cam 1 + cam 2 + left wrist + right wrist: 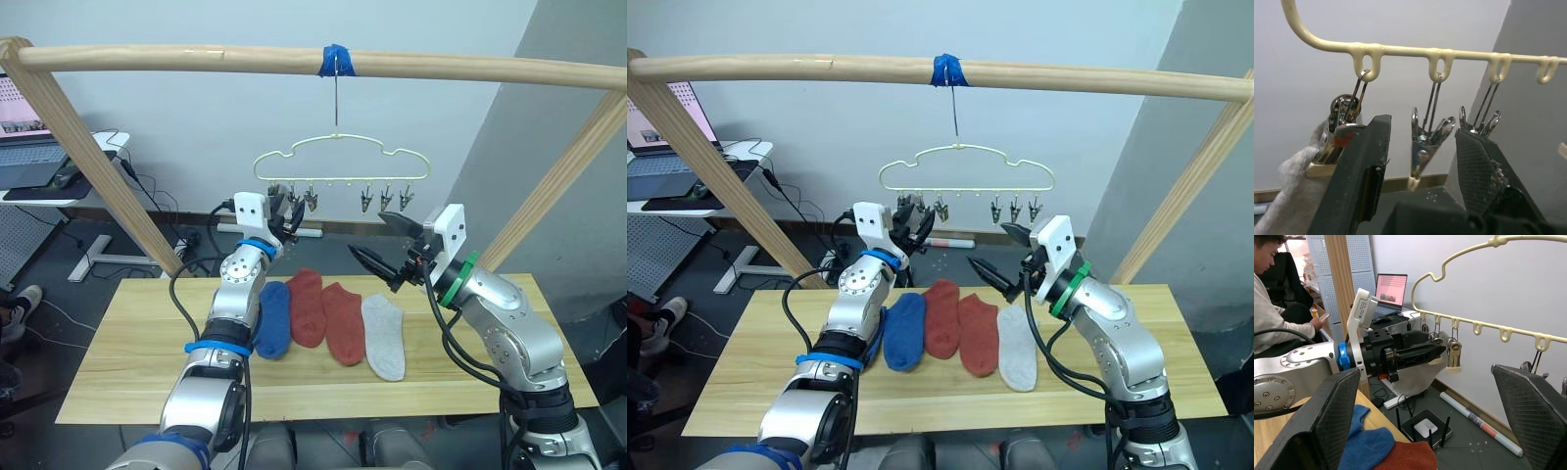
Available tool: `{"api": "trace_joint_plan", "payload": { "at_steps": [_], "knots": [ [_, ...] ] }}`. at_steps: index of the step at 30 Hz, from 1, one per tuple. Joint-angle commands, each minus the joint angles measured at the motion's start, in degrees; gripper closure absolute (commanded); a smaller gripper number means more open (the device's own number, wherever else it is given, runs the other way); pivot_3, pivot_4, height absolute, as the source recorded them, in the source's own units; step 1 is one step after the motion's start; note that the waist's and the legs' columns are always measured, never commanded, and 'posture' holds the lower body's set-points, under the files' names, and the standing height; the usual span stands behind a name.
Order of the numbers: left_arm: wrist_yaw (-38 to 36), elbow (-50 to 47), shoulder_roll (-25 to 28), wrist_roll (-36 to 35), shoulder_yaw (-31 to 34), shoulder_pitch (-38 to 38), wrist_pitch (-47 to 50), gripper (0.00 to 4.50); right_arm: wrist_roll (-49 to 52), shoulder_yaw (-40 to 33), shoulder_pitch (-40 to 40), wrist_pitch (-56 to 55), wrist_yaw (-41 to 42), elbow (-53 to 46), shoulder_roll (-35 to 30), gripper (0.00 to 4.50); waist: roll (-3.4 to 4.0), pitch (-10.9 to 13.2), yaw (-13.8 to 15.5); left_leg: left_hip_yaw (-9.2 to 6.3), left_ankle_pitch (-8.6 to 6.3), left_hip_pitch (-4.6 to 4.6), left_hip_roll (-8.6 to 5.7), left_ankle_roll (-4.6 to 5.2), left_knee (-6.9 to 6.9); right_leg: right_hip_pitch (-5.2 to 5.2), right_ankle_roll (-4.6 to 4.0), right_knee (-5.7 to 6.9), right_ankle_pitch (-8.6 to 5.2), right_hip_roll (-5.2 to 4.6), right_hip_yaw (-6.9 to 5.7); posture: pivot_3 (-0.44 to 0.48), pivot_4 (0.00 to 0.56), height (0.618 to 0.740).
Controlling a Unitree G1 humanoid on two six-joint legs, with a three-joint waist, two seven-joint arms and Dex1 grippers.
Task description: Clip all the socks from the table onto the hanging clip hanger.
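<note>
Grey sock (1295, 196) sits at the end clip (1344, 127), left gripper (1422, 161) jaws spread around the next clip, right gripper (384, 242) wide open, empty, ready for more.

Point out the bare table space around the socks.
The table is bare at both ends: left of the blue sock and right of the grey sock. A strip along the near edge is also free. The middle is crowded, the four socks lying side by side, edges touching.
</note>
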Motion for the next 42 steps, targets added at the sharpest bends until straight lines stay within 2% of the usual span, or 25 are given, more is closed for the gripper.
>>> {"api": "trace_joint_plan", "payload": {
  "at_steps": [1,14,17,22,25,27,32,38,42],
  "knots": [
    [0.47,0.37,0.1,0.26,0.64,-2.49,-2.14,2.16,0.2,-0.15,-0.75,-1.36,0.14,-2.4,-0.4,0.0,0.0,0.0,0.01,0.0,0.0,0.0,0.0,0.0,0.0,0.0,0.0,0.0,0.0,0.0,0.0,-0.073,0.115,0.74],
    [0.59,4.43,0.09,0.73,0.85,-5.1,-4.89,2.16,0.3,-0.1,-0.6,-1.33,0.13,-2.63,-0.73,0.0,0.0,0.0,-0.06,-0.01,0.0,0.0,0.0,0.0,0.0,0.0,-0.01,0.02,0.01,0.0,-0.01,-0.08,0.112,0.74],
    [-0.21,4.12,-0.06,0.23,0.98,-4.94,-5.07,2.68,0.36,-0.13,-0.54,-1.33,0.08,-2.61,-0.66,0.0,0.0,0.0,-0.06,0.0,0.0,0.0,0.0,0.0,0.0,0.0,-0.01,0.02,0.01,0.0,-0.01,-0.077,0.11,0.74],
    [-0.89,2.7,-0.01,-0.04,1.11,-4.3,-4.87,4.02,0.12,0.39,-0.04,-1.55,0.04,-2.31,-0.33,0.0,0.0,0.0,-0.06,-0.01,0.0,0.0,0.0,0.0,0.0,0.0,0.0,0.03,0.0,0.0,-0.01,-0.071,0.114,0.74],
    [-1.21,1.69,0.65,0.44,0.87,-3.81,-4.45,4.46,-0.78,1.05,0.9,-1.54,0.1,-1.59,-0.75,0.0,0.0,0.0,-0.05,-0.01,0.0,0.0,0.0,0.0,0.0,0.0,-0.01,0.03,0.01,0.0,-0.01,-0.067,0.117,0.74],
    [-1.86,0.5,1.31,0.67,0.6,-3.16,-3.24,4.48,-2.42,1.93,1.8,-0.46,-0.49,-0.26,-1.65,0.0,0.0,0.0,-0.05,-0.01,0.0,0.0,0.0,0.0,0.0,0.0,-0.01,0.03,0.01,0.0,-0.01,-0.067,0.117,0.74],
    [-5.07,-6.39,3.36,-1.14,0.28,-0.81,8.13,4.48,-10.39,6.18,3.02,1.37,-2.42,11.35,-4.6,0.0,0.0,0.0,-0.1,0.01,0.0,0.04,0.0,0.0,0.03,0.02,0.0,0.07,0.0,0.0,0.0,-0.064,0.127,0.74],
    [-11.16,-18.54,7.04,-6.38,0.35,1.91,26.48,4.48,-19.33,11.89,-1.71,-6.19,-2.77,34.72,-2.56,0.0,0.12,0.14,-1.19,0.03,0.01,0.2,0.02,0.0,0.06,0.02,0.01,0.35,-0.01,0.05,0.03,-0.045,0.135,0.74],
    [-12.98,-24.03,9.51,-7.54,0.18,3.31,32.51,4.48,-21.64,12.76,-3.49,-7.39,-2.3,44.33,-0.5,0.0,0.24,0.35,-1.59,-0.02,0.01,0.21,0.05,0.0,0.06,0.02,0.01,0.4,-0.01,0.07,0.02,-0.032,0.139,0.74]
  ]
}}
